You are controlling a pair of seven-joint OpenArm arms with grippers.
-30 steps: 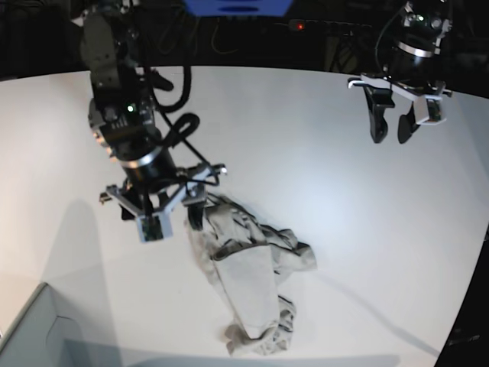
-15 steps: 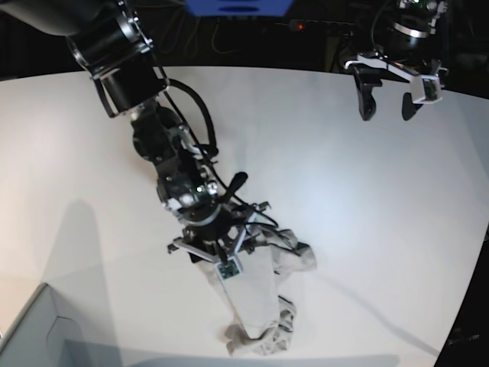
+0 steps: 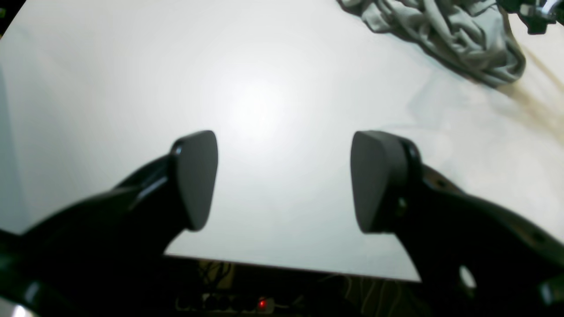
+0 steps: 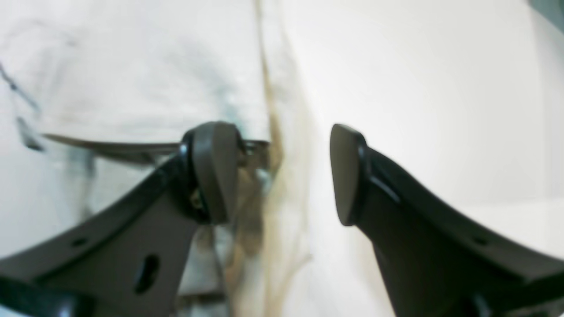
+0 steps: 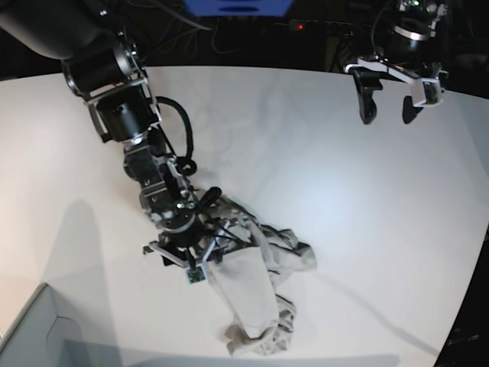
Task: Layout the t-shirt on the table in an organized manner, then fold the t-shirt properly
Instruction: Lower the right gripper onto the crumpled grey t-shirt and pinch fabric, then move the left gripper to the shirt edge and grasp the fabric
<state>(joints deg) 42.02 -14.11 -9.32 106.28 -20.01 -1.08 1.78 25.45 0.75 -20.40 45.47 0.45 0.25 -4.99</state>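
Item: t-shirt [image 5: 256,294], crumpled heap on counter [image 5: 321,168]. Right gripper [image 5: 200,256] jaws apart over it; left gripper [image 5: 390,115] jaws apart, idle. Risk: pinching 2 layers, tangling spread.

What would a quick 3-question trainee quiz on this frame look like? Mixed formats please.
1. True or false: the t-shirt lies flat and spread out on the table.
2. Which gripper is down at the shirt? A) left gripper B) right gripper
3. Fill in: both grippers' jaws stand ____.

Key:
1. False; it is crumpled in a heap.
2. B; the left one hangs above bare table, apart from the shirt.
3. Open; nothing is held in either.
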